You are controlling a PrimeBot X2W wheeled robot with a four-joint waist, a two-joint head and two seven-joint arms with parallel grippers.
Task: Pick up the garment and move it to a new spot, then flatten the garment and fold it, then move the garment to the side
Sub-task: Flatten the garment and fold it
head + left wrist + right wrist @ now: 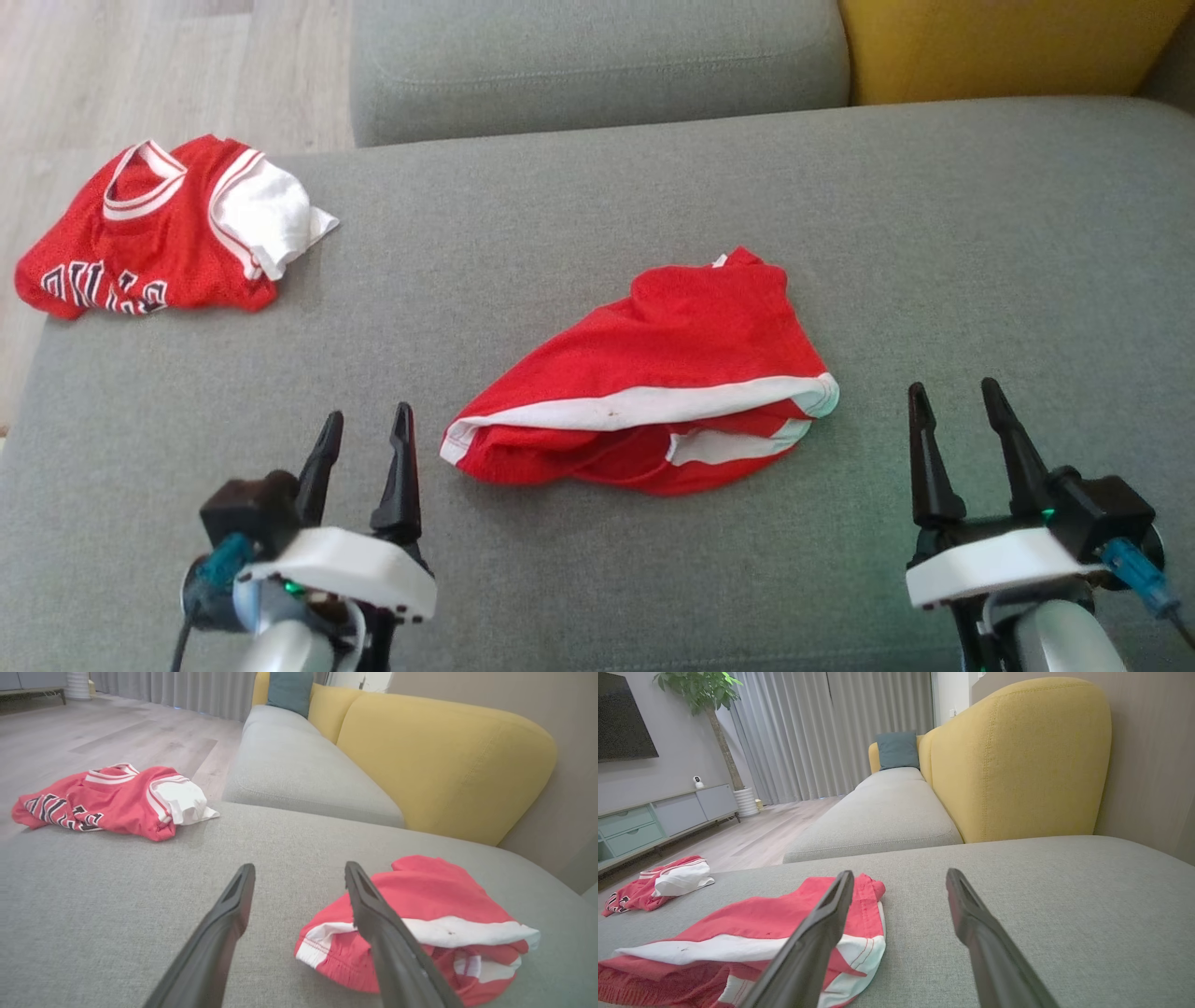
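Observation:
The garment (pixel 672 373), red shorts with a white band, lies loosely bunched in the middle of the grey sofa seat (pixel 980 243). My left gripper (pixel 369 413) is open just left of its near corner, fingers apart and nothing between them. In the left wrist view the left gripper (pixel 300 867) hovers over bare cushion, with the garment (pixel 430 891) behind its right finger. My right gripper (pixel 953 385) is open to the right of the garment, clear of it. In the right wrist view the right gripper (pixel 900 872) is empty, and the garment (pixel 784 914) lies at lower left.
A red jersey with white trim (pixel 159 252) lies crumpled at the seat's far left edge, also the jersey (pixel 107 798) and jersey (pixel 654 886). Behind are another grey cushion (pixel 597 65) and a yellow backrest (pixel 990 47). Wooden floor (pixel 112 75) lies beyond the left edge.

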